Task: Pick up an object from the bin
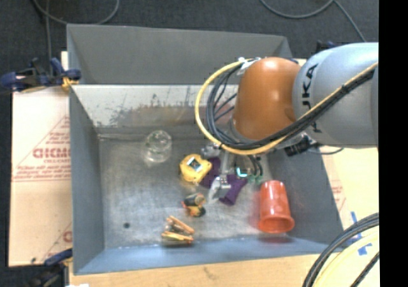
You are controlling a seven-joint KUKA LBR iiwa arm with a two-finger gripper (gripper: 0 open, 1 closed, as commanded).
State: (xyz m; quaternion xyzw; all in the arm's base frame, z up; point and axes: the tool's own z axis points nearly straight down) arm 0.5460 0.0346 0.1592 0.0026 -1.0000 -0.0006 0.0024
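Note:
My gripper (220, 185) hangs low in the middle of the bin, its metal fingers down on a purple object (231, 190) that lies under and beside them. Whether the fingers grip it I cannot see. A yellow tape measure (194, 168) lies just left of the gripper. A small dark and yellow toy (194, 206) sits just below and left of the fingertips. A red plastic cup (274, 206) lies on its side to the right of the gripper.
A clear glass cup (156, 146) stands upside down at the back left of the bin floor. A small bundle of brown and orange sticks (176, 231) lies near the front wall. The arm's orange cover and cables hide the bin's back right part.

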